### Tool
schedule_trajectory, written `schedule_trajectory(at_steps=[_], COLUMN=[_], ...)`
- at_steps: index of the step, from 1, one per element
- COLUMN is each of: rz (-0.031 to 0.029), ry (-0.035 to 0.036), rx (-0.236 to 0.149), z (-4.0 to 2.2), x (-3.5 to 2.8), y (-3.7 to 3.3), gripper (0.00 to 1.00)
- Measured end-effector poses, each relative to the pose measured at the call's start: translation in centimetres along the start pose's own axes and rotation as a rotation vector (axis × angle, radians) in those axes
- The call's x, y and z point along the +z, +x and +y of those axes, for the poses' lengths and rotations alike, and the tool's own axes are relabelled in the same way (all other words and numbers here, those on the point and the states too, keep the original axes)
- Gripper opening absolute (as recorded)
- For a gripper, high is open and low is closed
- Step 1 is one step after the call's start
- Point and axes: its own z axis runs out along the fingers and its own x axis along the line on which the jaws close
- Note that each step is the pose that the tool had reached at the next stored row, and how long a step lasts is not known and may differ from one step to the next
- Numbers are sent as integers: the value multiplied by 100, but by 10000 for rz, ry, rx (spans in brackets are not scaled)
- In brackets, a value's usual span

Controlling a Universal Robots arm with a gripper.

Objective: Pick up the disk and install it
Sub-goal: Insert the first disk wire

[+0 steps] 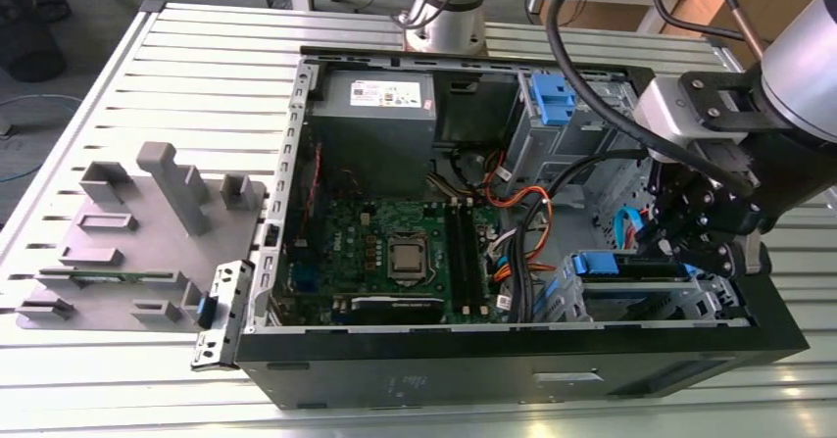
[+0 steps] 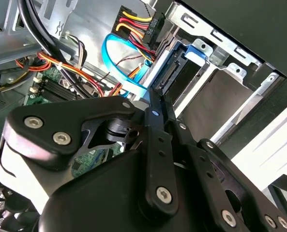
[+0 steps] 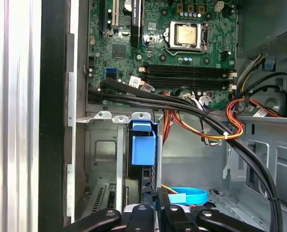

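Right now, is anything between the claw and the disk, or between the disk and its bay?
Nothing visible. The disk sits in the drive cage with the claw at its end; the blue cable loops beside it.

You see bright, even daylight across the slatted worktop (image 1: 183, 75) in the exterior view, with pale glare streaks along its near slats. The open computer case (image 1: 523, 360) throws its interior into soft shadow. In the second wrist view, the black tool (image 2: 155, 104) sits close and slightly soft, catching dull highlights on its screws, while a blown-out white patch burns beside it. The motherboard (image 3: 167, 43) reads crisp in the first wrist view.
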Motion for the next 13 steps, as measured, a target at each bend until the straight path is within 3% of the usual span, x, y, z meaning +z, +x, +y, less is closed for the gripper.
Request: schedule_trajectory(at_steps=[13], rz=[-37], ry=[10], rx=[0], z=[2], x=[44], y=[11], gripper=[16])
